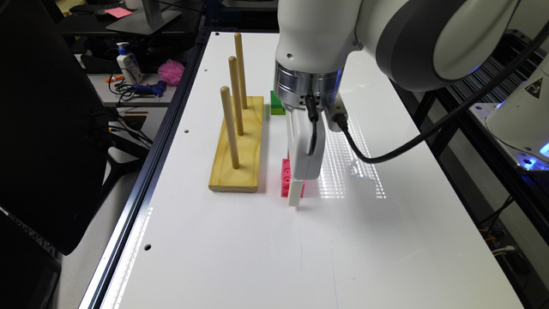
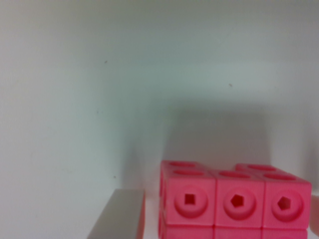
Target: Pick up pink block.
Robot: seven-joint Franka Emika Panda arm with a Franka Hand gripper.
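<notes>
Counting 1st: 1 pink block, 1 green block, 1 wood base w/ 3 upright pegs, 1 robot arm, 2 black cables off the wrist.

Pink block lies flat on the white worktop, centre of the exterior frame, just right of the wood base's near end but not touching it. Wrist cam shows the pink block close up: 3 joined cubes across the facing side, each w/ a round hole, more cubes below.

Jaws are down at the block, spread apart, holding nothing. One finger sits just beside the block's end w/ a thin gap.

Arm hides much of the pink block and part of the green block, which is further back, upper centre, well apart from the pink one.

Off the worktop, upper left: fuzzy pink puff, white pump bottle, pink note.
</notes>
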